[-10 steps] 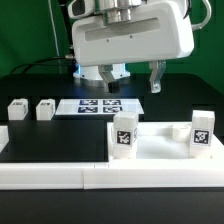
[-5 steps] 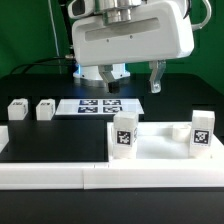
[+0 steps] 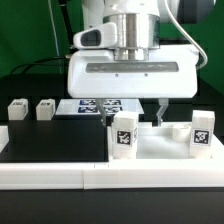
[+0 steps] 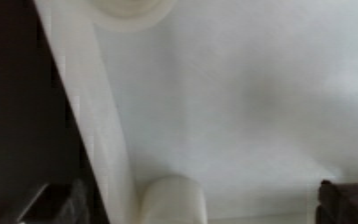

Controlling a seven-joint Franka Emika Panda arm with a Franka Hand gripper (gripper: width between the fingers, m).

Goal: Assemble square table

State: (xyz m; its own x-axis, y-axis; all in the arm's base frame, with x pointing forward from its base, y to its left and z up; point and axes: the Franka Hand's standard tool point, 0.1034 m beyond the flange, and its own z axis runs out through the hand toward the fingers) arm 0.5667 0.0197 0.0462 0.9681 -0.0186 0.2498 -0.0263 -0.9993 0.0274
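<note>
The white square slab point(image 3: 160, 148) lies on the black table at the exterior view's right. Two tagged white legs stand upright on it, one at its near left corner point(image 3: 124, 134) and one at its right point(image 3: 201, 133). Two more tagged legs point(image 3: 17, 110) point(image 3: 45, 109) lie loose at the left. My gripper point(image 3: 136, 112) hangs open just over the slab's far part, behind the near left leg. In the wrist view the slab's white surface point(image 4: 247, 100) fills the picture. The dark fingertips point(image 4: 350, 200) stand wide apart, with a rounded white part point(image 4: 172, 198) between them.
The marker board point(image 3: 95, 104) lies behind the slab, partly hidden by the gripper body. A long white bar fence point(image 3: 50, 178) runs along the table's front edge. The black mat point(image 3: 55, 140) lies left of the slab.
The gripper has turned and come almost straight down over the slab. It now hides part of the marker board. The legs and the slab have not moved.
</note>
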